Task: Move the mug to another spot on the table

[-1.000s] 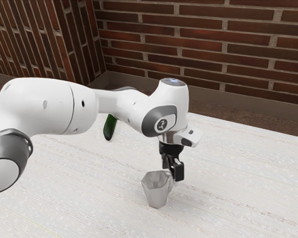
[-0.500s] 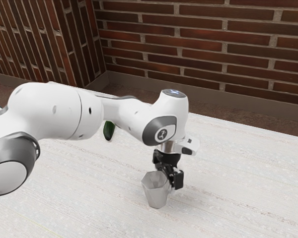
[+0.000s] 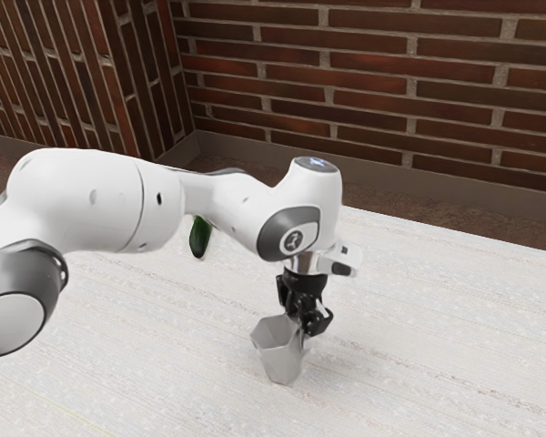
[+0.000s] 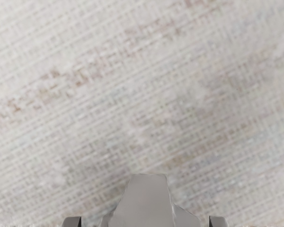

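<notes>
A grey faceted mug (image 3: 277, 351) stands on the pale table (image 3: 455, 309), leaning slightly toward the exterior view's left. My black gripper (image 3: 306, 322) points down at the mug's rim on the exterior view's right side, shut on that edge. In the wrist view, a grey part of the mug (image 4: 147, 202) sits just under my hand, between the two dark fingertips (image 4: 72, 221).
A dark green object (image 3: 200, 236) sits on the table behind my arm, partly hidden by it. Brick walls (image 3: 391, 82) run behind the table and on the exterior view's left. The table extends to the exterior view's right of the mug.
My gripper came down onto the mug's rim and closed on it. The mug has shifted a little to the exterior view's left and now leans.
</notes>
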